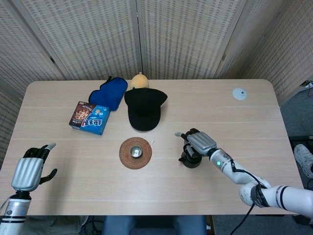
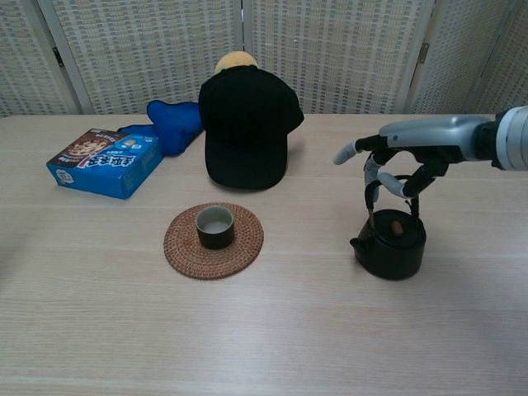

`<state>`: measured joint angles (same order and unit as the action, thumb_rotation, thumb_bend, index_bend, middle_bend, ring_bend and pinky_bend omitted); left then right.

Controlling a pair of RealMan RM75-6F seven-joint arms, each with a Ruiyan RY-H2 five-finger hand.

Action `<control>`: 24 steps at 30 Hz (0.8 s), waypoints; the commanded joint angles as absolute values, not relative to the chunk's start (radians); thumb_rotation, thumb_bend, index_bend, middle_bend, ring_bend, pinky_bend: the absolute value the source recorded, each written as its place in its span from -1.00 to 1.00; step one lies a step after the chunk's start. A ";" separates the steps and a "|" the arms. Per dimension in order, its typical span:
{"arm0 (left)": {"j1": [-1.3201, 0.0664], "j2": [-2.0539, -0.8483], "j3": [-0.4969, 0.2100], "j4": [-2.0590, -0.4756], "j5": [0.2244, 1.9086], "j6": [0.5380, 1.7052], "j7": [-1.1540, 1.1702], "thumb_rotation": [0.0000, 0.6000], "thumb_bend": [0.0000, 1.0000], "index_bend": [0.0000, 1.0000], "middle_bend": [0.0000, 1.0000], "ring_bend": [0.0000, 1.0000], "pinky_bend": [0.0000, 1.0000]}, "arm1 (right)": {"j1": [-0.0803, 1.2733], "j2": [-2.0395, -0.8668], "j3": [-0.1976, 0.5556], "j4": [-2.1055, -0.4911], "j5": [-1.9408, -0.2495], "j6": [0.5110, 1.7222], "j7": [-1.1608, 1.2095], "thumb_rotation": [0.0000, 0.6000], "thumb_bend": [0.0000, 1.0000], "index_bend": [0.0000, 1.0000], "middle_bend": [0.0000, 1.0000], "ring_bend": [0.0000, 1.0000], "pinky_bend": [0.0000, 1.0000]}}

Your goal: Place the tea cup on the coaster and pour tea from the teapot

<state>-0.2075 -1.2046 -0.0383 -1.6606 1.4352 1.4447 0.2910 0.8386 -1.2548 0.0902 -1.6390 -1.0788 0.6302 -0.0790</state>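
Observation:
A dark tea cup [image 2: 214,226] stands upright on the round woven coaster [image 2: 247,243], centre of the table; in the head view the cup [image 1: 136,152] sits on the coaster [image 1: 125,155]. The black teapot [image 2: 393,245] rests on the table to their right, its wire handle raised. My right hand [image 2: 406,158] is over it, fingers curled round the top of the handle and one finger pointing left. From the head camera that hand [image 1: 198,142] covers part of the teapot [image 1: 190,159]. My left hand [image 1: 30,169] hovers at the table's near left corner, holding nothing.
A black cap [image 2: 246,132] lies behind the coaster, with a yellow object [image 2: 235,60] behind it. A blue cloth [image 2: 175,125] and a blue snack box [image 2: 106,162] are at the left. A small white disc [image 1: 239,94] sits far right.

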 commanded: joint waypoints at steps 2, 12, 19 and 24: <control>-0.205 -1.201 -0.037 -1.659 1.431 1.435 0.286 1.00 -0.51 -0.68 -0.54 -0.41 -0.60 | 0.793 -1.211 0.050 -1.726 -1.145 0.706 -0.124 1.00 0.45 -0.76 -0.14 -0.67 -0.84; -0.188 -1.208 -0.044 -1.624 1.448 1.462 0.235 1.00 -0.51 -0.67 -0.53 -0.41 -0.60 | 0.729 -1.198 -0.019 -1.823 -1.194 0.848 -0.311 1.00 -0.27 -0.57 -0.26 -0.63 -0.84; -0.178 -1.205 -0.046 -1.607 1.452 1.467 0.208 1.00 -0.51 -0.67 -0.53 -0.41 -0.60 | 0.685 -1.215 -0.036 -1.853 -1.210 0.936 -0.396 1.00 -0.68 -0.54 -0.37 -0.57 -0.86; -0.173 -1.205 -0.046 -1.598 1.452 1.466 0.197 1.00 -0.51 -0.67 -0.53 -0.41 -0.60 | 0.648 -1.213 -0.056 -1.875 -1.249 0.996 -0.445 1.00 -0.80 -0.44 -0.38 -0.42 -1.00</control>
